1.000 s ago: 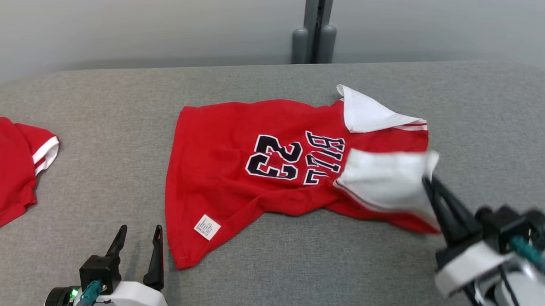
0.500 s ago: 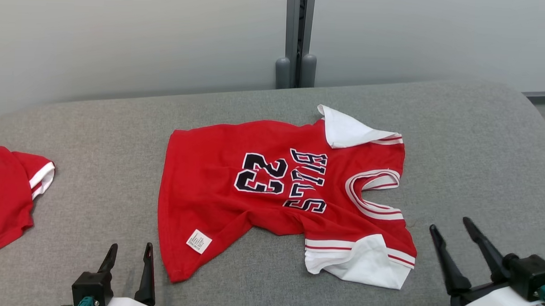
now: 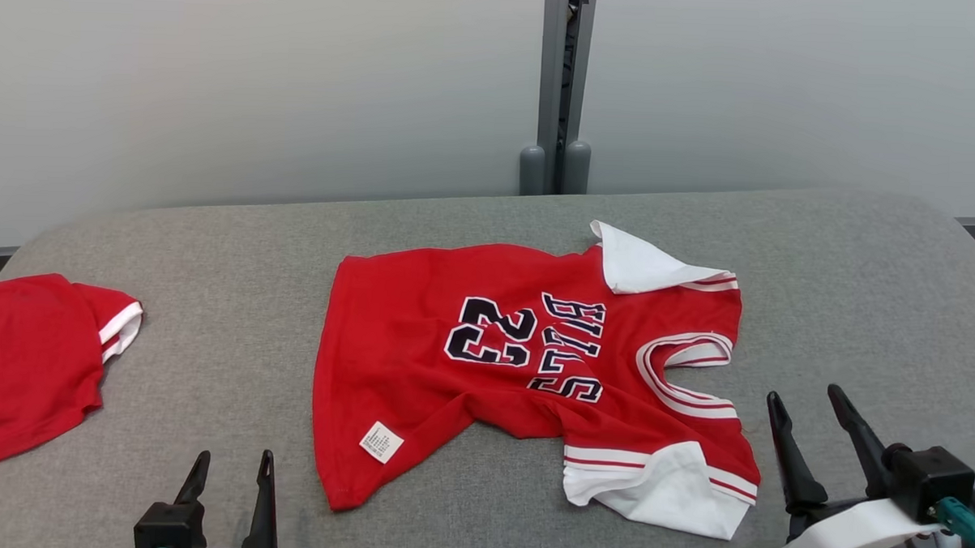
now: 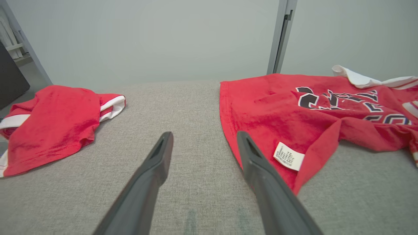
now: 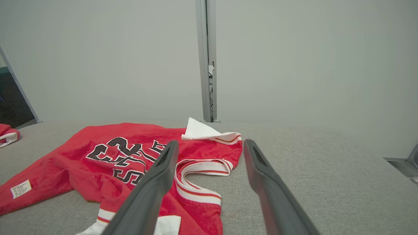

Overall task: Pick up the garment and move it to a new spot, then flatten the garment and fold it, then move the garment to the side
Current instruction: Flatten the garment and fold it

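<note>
Garment, a red jersey, lies spread but rumpled on the middle of the grey cushion; one white sleeve folded over toward the cushion's far edge; left gripper at the cushion's near edge, jaws apart, empty, just beside the hem; right gripper likewise spread, empty, near the collar.

the red garment carries a big number 23 in black digits edged with white, lying sideways in the head view. beside it runs an arched word in the same lettering — it reads "bulls", the "b" at the far end and the "s" at the near end. a small white label near the hem holds rows of fine print — too small to read.
</note>
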